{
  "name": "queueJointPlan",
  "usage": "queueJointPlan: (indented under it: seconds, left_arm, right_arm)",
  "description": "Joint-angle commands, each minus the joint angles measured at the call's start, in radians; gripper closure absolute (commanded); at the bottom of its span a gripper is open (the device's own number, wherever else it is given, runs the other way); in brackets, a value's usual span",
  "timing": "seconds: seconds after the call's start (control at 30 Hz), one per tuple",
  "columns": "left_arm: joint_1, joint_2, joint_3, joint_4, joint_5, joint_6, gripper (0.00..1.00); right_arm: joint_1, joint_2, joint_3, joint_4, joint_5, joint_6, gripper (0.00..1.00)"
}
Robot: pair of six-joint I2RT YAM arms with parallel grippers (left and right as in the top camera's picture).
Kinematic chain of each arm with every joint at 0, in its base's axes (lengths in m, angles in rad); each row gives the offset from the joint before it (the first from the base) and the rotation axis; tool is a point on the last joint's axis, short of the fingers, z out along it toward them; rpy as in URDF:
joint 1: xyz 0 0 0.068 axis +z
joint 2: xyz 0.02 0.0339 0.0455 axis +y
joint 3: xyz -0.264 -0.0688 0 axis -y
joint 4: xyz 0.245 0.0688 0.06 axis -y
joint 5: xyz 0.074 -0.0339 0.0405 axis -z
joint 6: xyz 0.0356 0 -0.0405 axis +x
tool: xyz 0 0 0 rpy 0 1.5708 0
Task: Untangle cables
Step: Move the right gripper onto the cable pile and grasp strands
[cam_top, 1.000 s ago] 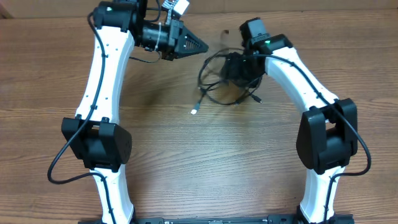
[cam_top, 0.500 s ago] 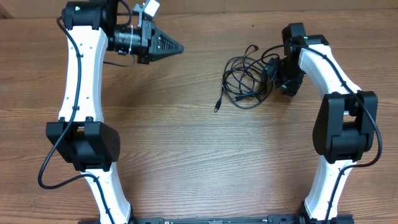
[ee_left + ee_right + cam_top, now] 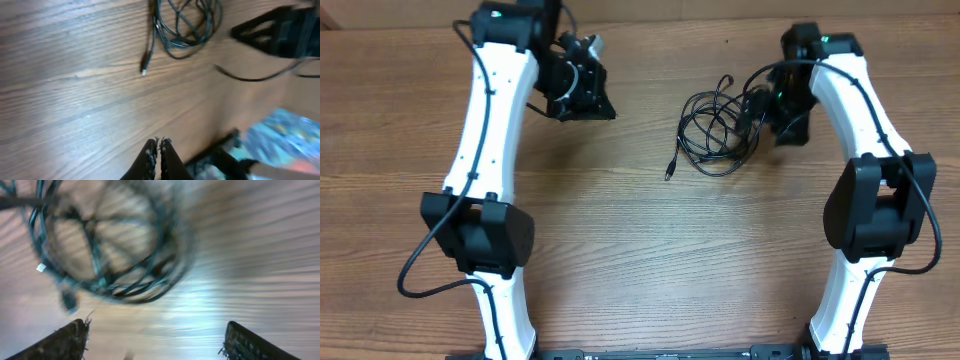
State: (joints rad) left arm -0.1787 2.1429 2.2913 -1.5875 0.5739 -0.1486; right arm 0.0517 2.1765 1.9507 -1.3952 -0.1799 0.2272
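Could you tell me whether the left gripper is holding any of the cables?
No, the left gripper is shut on nothing, and the cables lie well apart from it.

A: Legible text, any view?
B: None found. Overhead: left arm [image 3: 492,110] and right arm [image 3: 850,100] are plain white shells with no print I can resolve. There is a pale tag [image 3: 590,42] at upper left of centre, too small to read.
A: Left wrist view?
B: A coloured patch [image 3: 290,135] at lower right is blurred. Cannot tell whether it carries lettering.
A: Right wrist view?
B: Blurred throughout. Nothing readable.
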Motion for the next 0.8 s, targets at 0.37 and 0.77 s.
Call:
queueJointPlan:
  seconds: [0.37, 0.77]
  left_arm:
    - [-0.122, -0.029, 0.021, 0.066, -0.23, -0.144, 0.9]
    - [-0.131, 0.01, 0.019, 0.095, -0.311, -0.2, 0.86]
  right_arm:
    - [-0.027, -0.008, 0.051, -0.008, 0.562, 0.172, 0.0]
    - [-0.037, -0.008, 0.051, 0.057, 0.061, 0.089, 0.12]
